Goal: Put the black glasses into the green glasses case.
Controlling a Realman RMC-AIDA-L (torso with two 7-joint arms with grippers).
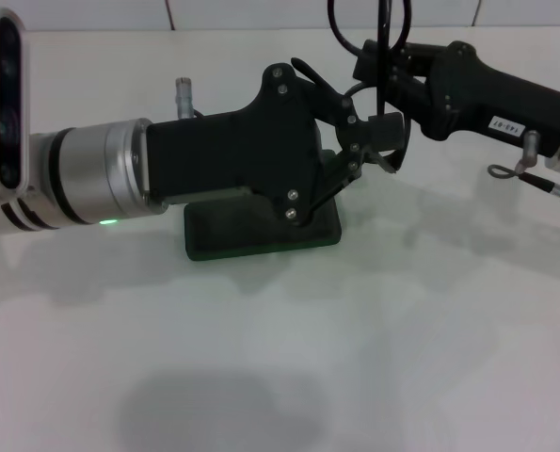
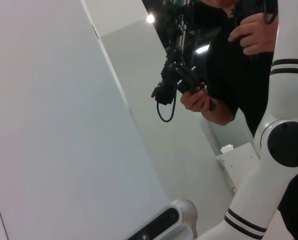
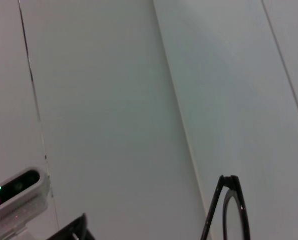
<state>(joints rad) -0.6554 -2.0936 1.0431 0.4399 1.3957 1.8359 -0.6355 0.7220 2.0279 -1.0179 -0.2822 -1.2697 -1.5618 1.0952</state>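
Note:
The black glasses (image 1: 385, 118) hang in the air between my two grippers, above the table. One lens and a hinge also show in the right wrist view (image 3: 229, 181). My right gripper (image 1: 388, 99) comes in from the right and is shut on the glasses. My left gripper (image 1: 374, 143) reaches in from the left, and its tip is right at the glasses. The green glasses case (image 1: 261, 240) lies flat on the white table below the left gripper. The gripper hides its far part, so I cannot tell how the lid stands.
The white table (image 1: 280, 358) runs wide in front of the case. A small metal cylinder (image 1: 184, 96) is fixed to my left gripper. In the left wrist view a person (image 2: 224, 60) holds a black device beside my white right arm (image 2: 284, 145).

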